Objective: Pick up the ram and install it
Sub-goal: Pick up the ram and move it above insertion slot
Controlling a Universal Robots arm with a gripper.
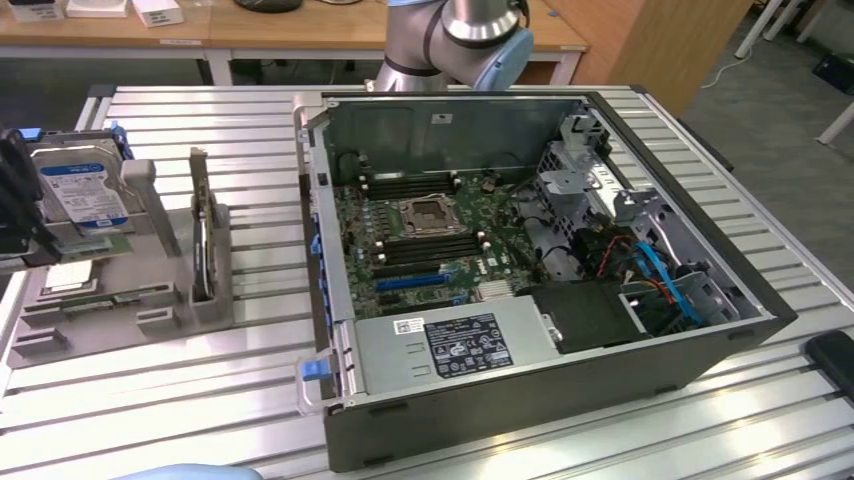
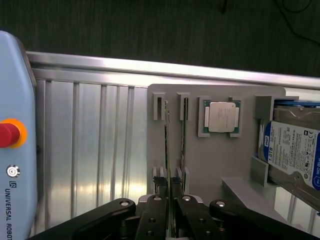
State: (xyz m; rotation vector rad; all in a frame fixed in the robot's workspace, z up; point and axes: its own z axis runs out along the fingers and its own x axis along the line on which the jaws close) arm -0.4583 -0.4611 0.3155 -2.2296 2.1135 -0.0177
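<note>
My claw [image 2: 170, 196] is pinched narrow on the ram [image 2: 167, 145]. It sits edge-on between my fingers, its length in line with the tray's [image 2: 210, 167] slots, near the CPU [image 2: 222, 116].

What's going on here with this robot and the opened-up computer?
A Universal Robots arm is working on a memory install. Its gripper is closed on the ram, which is held on edge above the gray holder, near a processor chip and a hard drive. The ram is not yet installed. The open computer case lies beside the holder with its motherboard exposed.
</note>
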